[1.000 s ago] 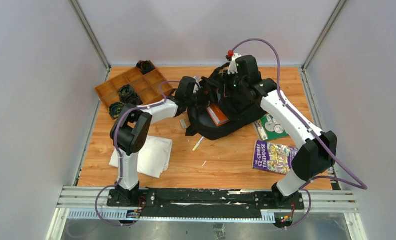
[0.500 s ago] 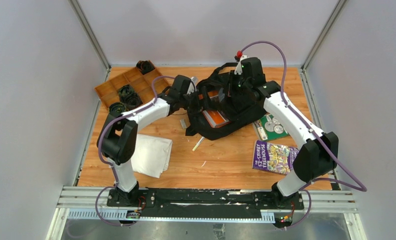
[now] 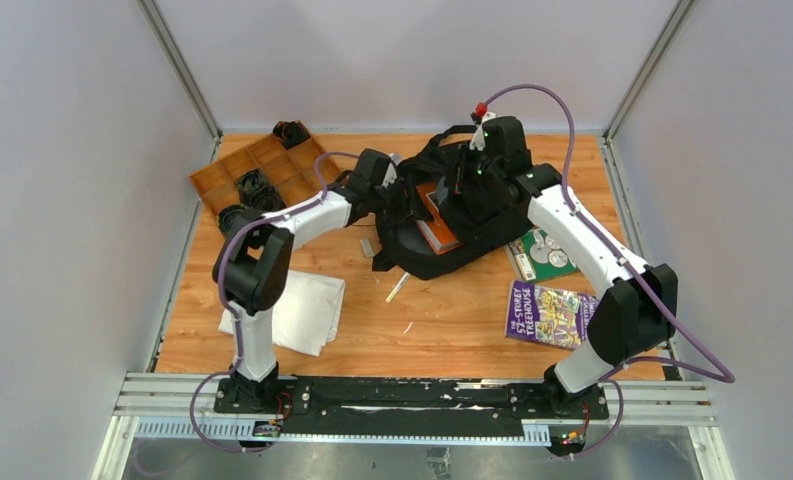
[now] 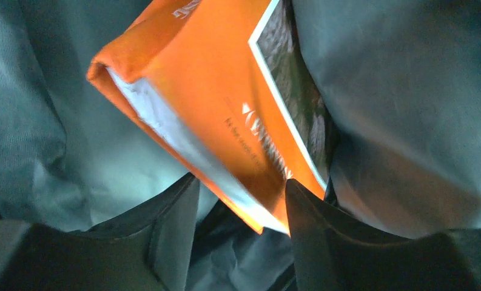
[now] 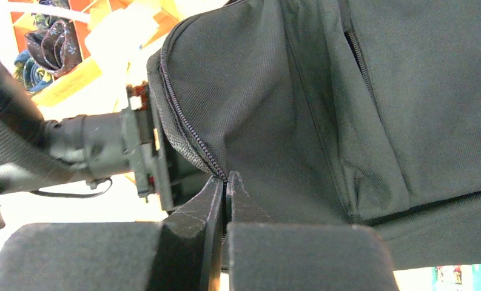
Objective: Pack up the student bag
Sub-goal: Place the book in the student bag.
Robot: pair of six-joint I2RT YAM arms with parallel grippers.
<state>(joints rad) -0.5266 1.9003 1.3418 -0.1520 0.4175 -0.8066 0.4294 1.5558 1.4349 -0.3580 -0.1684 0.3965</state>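
Looking at the student bag (image 3: 422, 255) slumped far-centre on the table (image 3: 452, 335), mouth turned toward the left arm. Reads as mid-insertion of the orange book (image 4: 225, 79). Have the right gripper (image 5: 225, 182) pinched fully together on the bag's rim, right at the zipper (image 5: 192, 127), holding the mouth up. Have the left gripper (image 4: 241, 185) inside the bag, jaws part-way apart straddling the book's lower corner. Touching on one pad, can't tell if actually clamped. Main risk: losing the book off that corner hold. Thin purchase on a tilted cover, so likely to pivot or slide out against the lining. Second: snagging the book's leading corner on folded lining and shoving the whole bag sideways instead of seating the book, with only the right pinch bracing soft fabric. Third: slipping off the rim on the right. Small bite of fabric there, and letting go would drop the mouth onto the left fingers. Also worth watching arm-to-arm clearance, with both wrists close over the opening. Judging by layout, leaves the purple paperback (image 3: 547, 313) and the green sheet with discs (image 3: 547, 250) on the bag's right yet to pack.
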